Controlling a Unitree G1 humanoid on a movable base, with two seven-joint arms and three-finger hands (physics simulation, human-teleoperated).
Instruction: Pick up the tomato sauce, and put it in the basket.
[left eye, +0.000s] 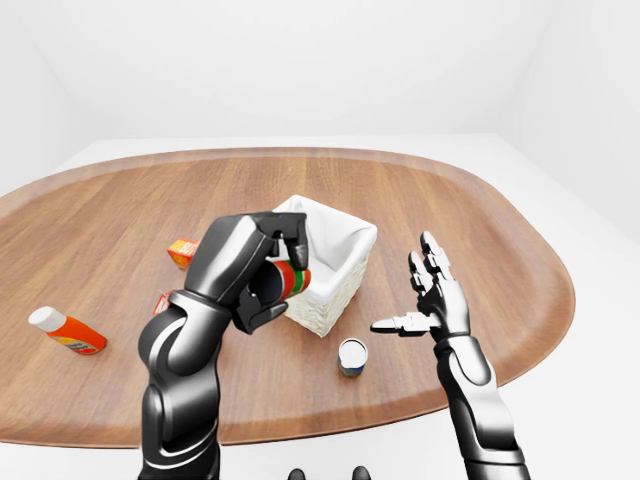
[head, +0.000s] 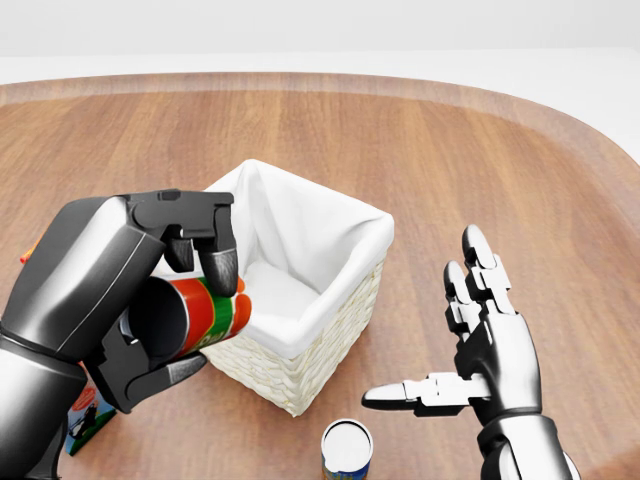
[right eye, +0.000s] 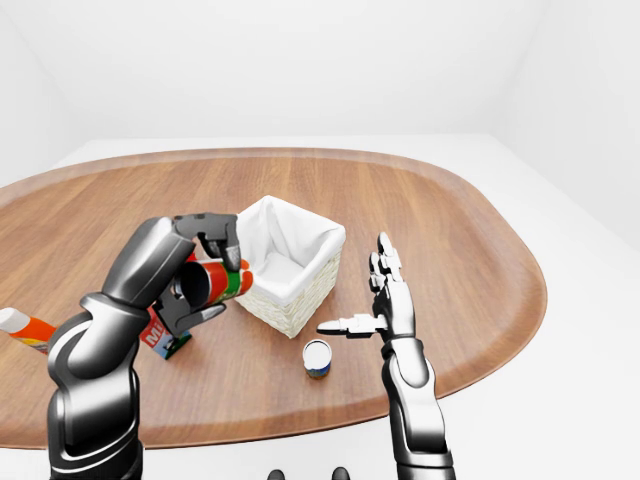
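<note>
Head view: left hand (head: 150, 300) clamped on tomato sauce (head: 205, 315), red-green can tilted sideways; right hand (head: 480, 345) spread.
</note>
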